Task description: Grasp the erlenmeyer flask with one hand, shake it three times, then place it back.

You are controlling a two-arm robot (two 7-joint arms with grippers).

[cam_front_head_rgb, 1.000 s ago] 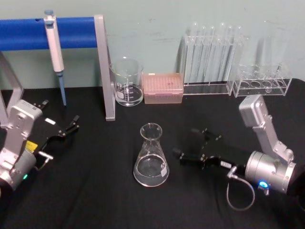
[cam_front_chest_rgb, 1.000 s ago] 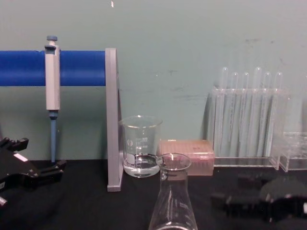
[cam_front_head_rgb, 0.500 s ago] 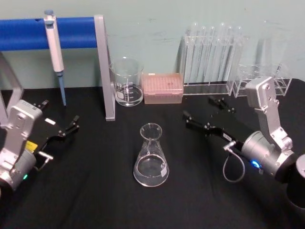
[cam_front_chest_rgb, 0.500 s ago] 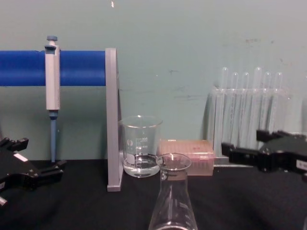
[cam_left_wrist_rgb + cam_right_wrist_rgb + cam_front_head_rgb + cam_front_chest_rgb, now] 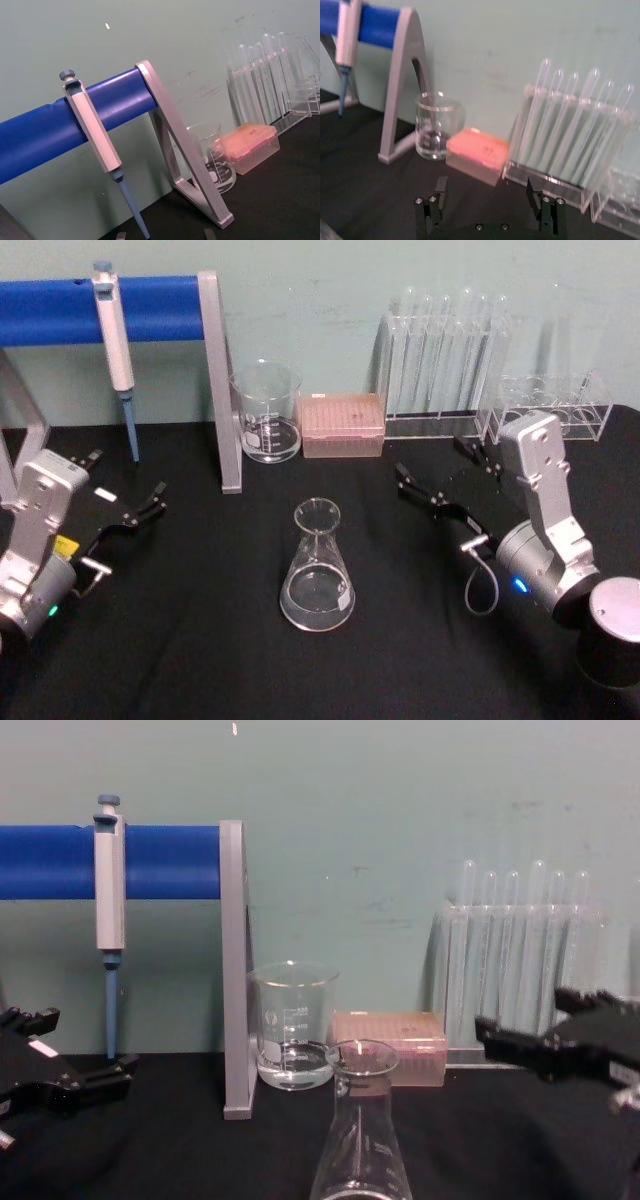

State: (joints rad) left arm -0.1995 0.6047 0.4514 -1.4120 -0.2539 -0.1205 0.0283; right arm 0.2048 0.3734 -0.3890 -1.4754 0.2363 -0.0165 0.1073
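The erlenmeyer flask (image 5: 318,568) is clear glass and stands upright on the black table, front centre; its neck and rim rise at the bottom of the chest view (image 5: 362,1140). My right gripper (image 5: 432,460) is off to the flask's right and farther back, raised above the table. It is open with nothing between its fingers, as the chest view (image 5: 525,1015) and the right wrist view (image 5: 486,192) both show. My left gripper (image 5: 125,478) rests open at the table's left side, well away from the flask (image 5: 75,1048).
A glass beaker (image 5: 266,412) and a pink tip box (image 5: 342,424) stand behind the flask. Test tube racks (image 5: 445,365) line the back right. A grey frame with a blue bar (image 5: 218,380) holds a pipette (image 5: 114,340) at the back left.
My right gripper has risen from low beside the flask's right side and pulled back and right toward the racks, still open. The flask and left arm have not moved.
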